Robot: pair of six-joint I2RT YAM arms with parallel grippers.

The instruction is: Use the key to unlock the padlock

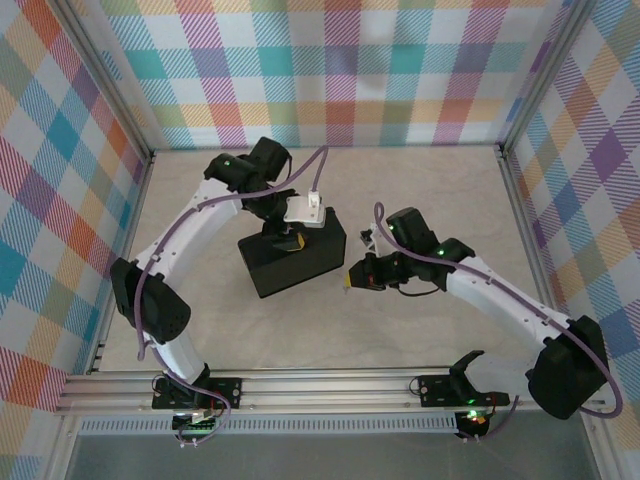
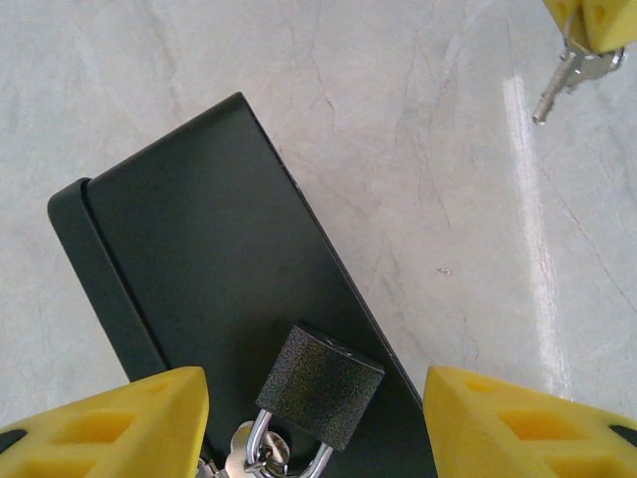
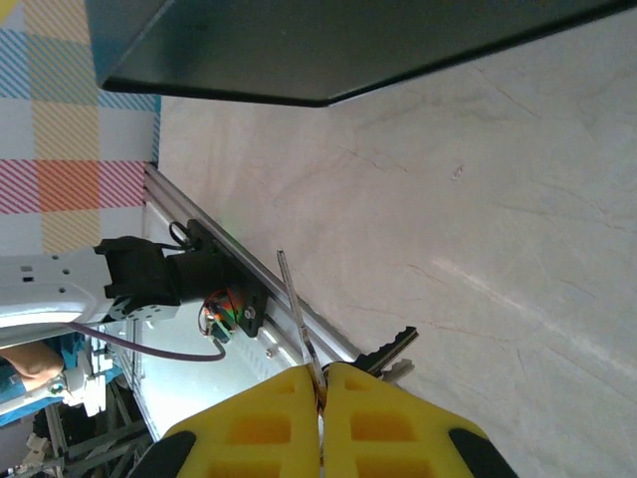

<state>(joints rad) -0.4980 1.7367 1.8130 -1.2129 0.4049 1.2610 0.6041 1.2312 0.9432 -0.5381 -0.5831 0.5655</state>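
While the left end effector (image 2: 317,422) hangs over the black box (image 2: 199,269) with its fingers spread wide either side of the padlock (image 2: 320,386), gripping nothing, the right end effector (image 3: 321,393) is pinched tight on the key (image 3: 296,309), over the table (image 2: 448,199) near the box.

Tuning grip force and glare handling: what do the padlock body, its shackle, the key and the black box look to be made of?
padlock body: black wrinkle-textured coat, likely over metal.
shackle: bright polished metal, mirror glints.
key: thin silvery metal, shiny.
black box: smooth matte black, soft sheen; painted metal or plastic, cannot tell.
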